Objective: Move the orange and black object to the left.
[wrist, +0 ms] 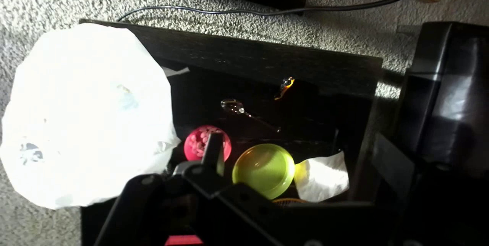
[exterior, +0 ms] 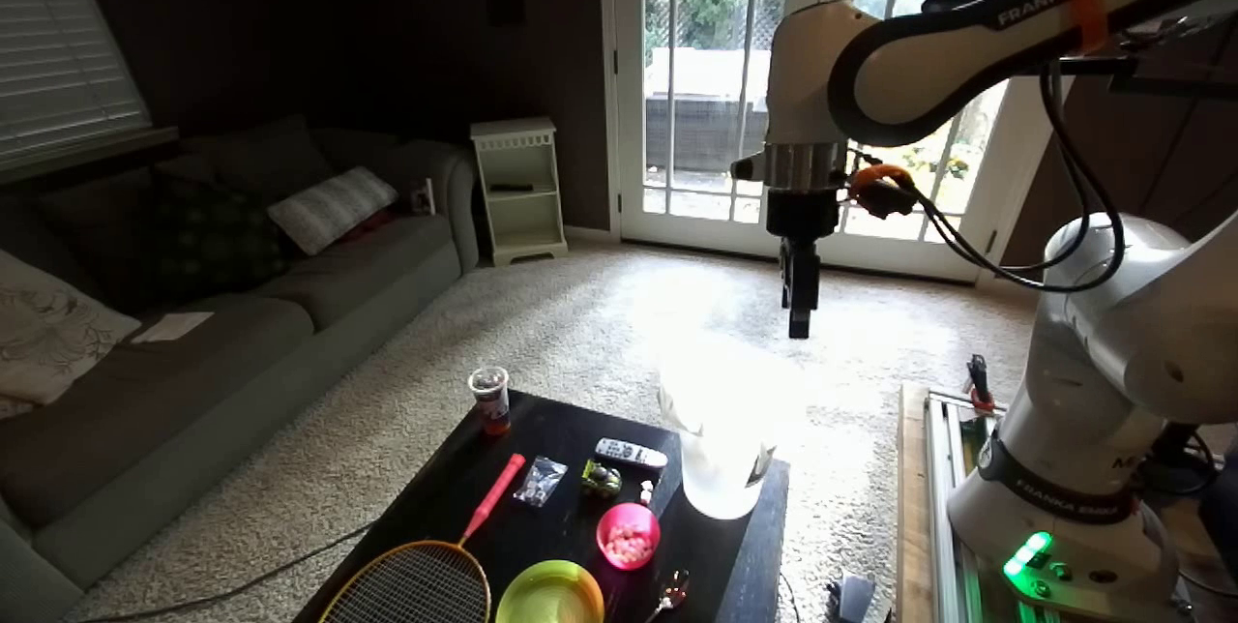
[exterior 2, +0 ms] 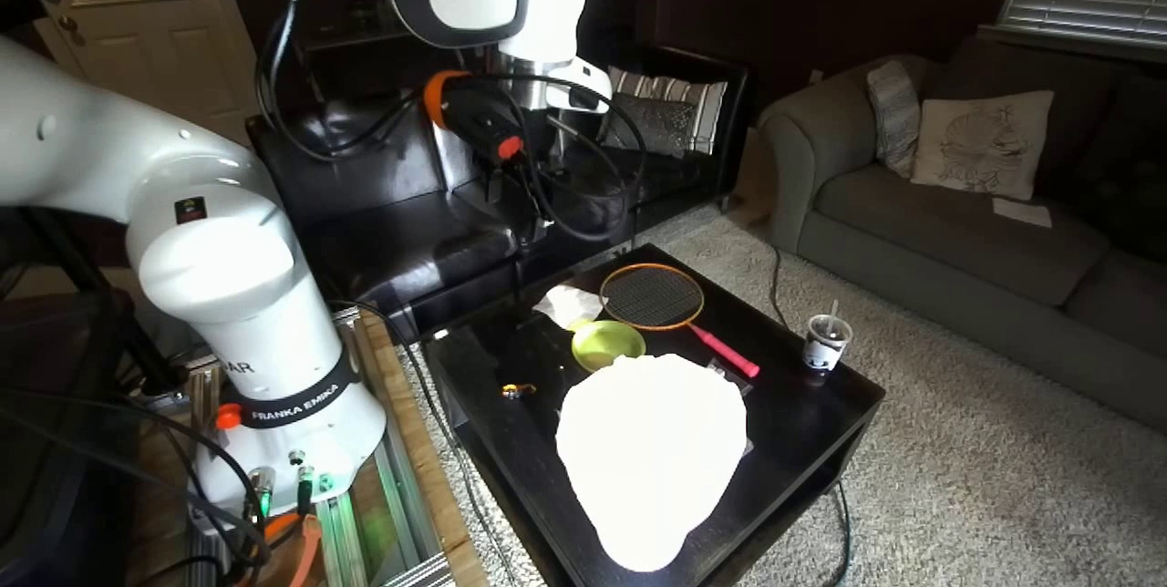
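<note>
In an exterior view, we find the orange and black object (exterior 2: 518, 391) on the left of the dark table (exterior 2: 793, 423), with the green bowl (exterior 2: 608, 343) apart from it to the right. The gripper (exterior: 799, 313) hangs above the table; in the wrist view its jaws stand wide apart, holding nothing. Just beside the green bowl, the pink bowl (exterior: 627, 513) holds pale pink pieces (exterior: 631, 546). A cup (exterior 2: 825, 345) with a straw (exterior 2: 833, 307) stands near the table's right edge, reddish drink (exterior: 497, 427) low inside; its label (exterior 2: 821, 353) is too small for us to read. At the near end, glare washes out the white container (exterior 2: 651, 459), so we cannot tell what it holds. A clear packet (exterior: 540, 481) holds things too small to name. We read "FRANKA EMIKA" on the band (exterior 2: 301, 396) at the base (exterior 2: 351, 441) and, partly under a strap (exterior: 1081, 2), on the arm (exterior: 899, 72).
</note>
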{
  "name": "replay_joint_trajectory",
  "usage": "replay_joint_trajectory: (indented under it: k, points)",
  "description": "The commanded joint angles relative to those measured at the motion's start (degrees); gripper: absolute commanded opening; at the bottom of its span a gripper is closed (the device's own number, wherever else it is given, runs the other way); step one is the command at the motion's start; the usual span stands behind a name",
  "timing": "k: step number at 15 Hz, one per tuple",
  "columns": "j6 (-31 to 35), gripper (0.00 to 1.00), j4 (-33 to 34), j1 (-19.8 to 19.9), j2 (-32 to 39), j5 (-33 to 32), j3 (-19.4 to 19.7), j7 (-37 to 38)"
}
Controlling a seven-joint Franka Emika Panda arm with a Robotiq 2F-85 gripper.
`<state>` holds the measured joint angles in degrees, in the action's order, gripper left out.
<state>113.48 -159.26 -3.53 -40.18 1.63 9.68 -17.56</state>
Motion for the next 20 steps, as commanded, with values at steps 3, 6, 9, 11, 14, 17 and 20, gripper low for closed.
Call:
replay_joint_trajectory:
  k: [3, 6, 9, 11, 14, 17, 20]
  points:
    - [12.6, 1.00, 0.1, -10.8, 13.1, 5.3, -8.5, -1.4]
    - [19.4, 1.00, -0.1, -15.1, 21.7, 6.0, -12.3, -2.9]
    - [24.5, 1.00, 0.2, -18.5, 30.4, 9.5, -13.9, -8.8]
    - [24.0, 1.00, 1.7, -17.8, 32.9, 9.9, -14.8, -13.0]
    - [23.5, 1.00, 1.0, -15.9, 32.0, 8.2, -16.8, -8.9]
    - [23.5, 1.00, 1.0, -15.8, 31.6, 8.2, -16.9, -8.9]
    - [25.4, 1.00, 1.8, -16.3, 35.5, 9.7, -17.6, -10.5]
